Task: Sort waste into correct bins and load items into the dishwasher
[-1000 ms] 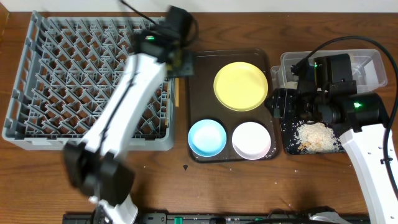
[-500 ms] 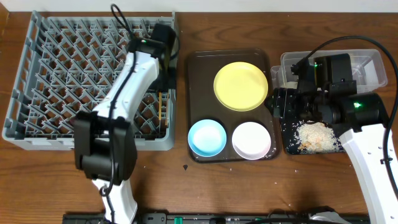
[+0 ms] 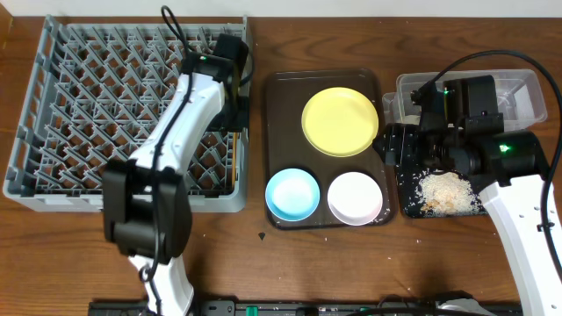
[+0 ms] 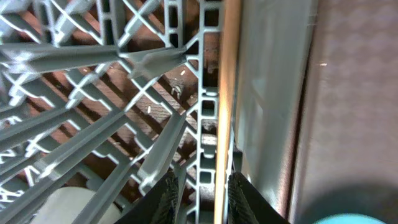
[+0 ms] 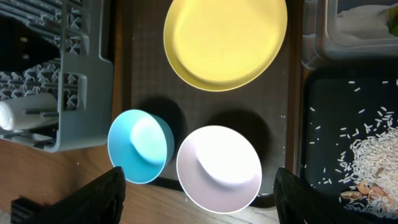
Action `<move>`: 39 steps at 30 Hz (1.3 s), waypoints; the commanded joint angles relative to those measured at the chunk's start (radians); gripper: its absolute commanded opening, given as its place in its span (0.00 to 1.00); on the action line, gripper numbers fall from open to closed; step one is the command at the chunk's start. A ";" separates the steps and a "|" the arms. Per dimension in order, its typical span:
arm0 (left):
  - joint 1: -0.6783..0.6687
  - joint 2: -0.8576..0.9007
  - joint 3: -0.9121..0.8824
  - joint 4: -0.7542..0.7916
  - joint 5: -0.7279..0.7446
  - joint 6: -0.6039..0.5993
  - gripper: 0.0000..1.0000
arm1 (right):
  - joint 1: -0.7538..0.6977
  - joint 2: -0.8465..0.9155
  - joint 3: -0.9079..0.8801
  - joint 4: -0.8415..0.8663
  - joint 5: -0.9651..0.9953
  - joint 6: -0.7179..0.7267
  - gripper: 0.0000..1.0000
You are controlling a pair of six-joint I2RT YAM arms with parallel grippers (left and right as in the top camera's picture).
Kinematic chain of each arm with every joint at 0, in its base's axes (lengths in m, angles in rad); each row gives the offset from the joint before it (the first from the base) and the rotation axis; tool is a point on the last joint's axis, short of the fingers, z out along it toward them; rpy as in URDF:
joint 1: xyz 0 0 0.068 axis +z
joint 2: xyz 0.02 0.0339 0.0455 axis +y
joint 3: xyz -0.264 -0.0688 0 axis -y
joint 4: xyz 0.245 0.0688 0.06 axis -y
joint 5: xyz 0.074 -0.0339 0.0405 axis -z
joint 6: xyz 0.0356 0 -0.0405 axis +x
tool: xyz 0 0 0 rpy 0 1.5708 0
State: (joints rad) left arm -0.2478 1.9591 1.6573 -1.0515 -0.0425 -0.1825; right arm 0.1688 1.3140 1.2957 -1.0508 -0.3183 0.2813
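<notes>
The grey dish rack (image 3: 123, 200) fills the left. My left gripper (image 3: 235, 118) hangs over its right edge. In the left wrist view its jaws (image 4: 202, 202) stand a little apart, with a wooden chopstick (image 4: 227, 93) between them, against the right finger, lying along the rack's inner wall (image 4: 267, 93). The chopsticks (image 3: 234, 156) also show in the overhead view. My right gripper (image 3: 397, 149) is wide open and empty (image 5: 208, 199) above the yellow plate (image 3: 340, 121), blue bowl (image 3: 292, 194) and white bowl (image 3: 355, 197). Rice (image 3: 443, 191) lies in the black tray (image 3: 407, 200).
The plate and both bowls sit on a dark brown serving tray (image 3: 281, 132). The clear tub (image 3: 518, 92) stands behind the black tray, with a bit of green at its edge in the right wrist view (image 5: 393, 18). Small crumbs lie on the wooden table (image 3: 263, 235).
My left arm swung left from beside the rack to over its right edge. The chopsticks went from outside the rack wall to inside it. The right arm has not moved.
</notes>
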 commanded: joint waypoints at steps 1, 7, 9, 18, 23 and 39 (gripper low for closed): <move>0.001 -0.174 0.045 -0.018 0.002 0.005 0.34 | 0.008 0.002 -0.004 0.004 -0.003 0.002 0.74; 0.001 -0.401 0.045 -0.086 0.002 0.006 0.43 | 0.008 0.002 -0.004 0.024 0.008 -0.009 0.75; 0.001 -0.493 0.045 -0.136 0.002 0.005 0.56 | 0.008 0.002 -0.004 0.037 0.007 -0.009 0.77; 0.001 -0.776 0.045 -0.321 0.002 0.006 0.86 | 0.008 0.000 -0.004 0.155 -0.056 -0.022 0.80; 0.001 -0.842 0.045 -0.345 0.059 0.005 0.90 | 0.011 0.000 -0.004 0.166 -0.053 -0.032 0.81; -0.262 -0.463 -0.036 -0.104 0.349 0.168 0.80 | -0.140 0.009 -0.004 -0.007 0.117 0.206 0.88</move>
State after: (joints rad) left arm -0.4427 1.3647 1.6466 -1.1744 0.2714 -0.0944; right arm 0.1123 1.3186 1.2938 -1.0420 -0.2485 0.4133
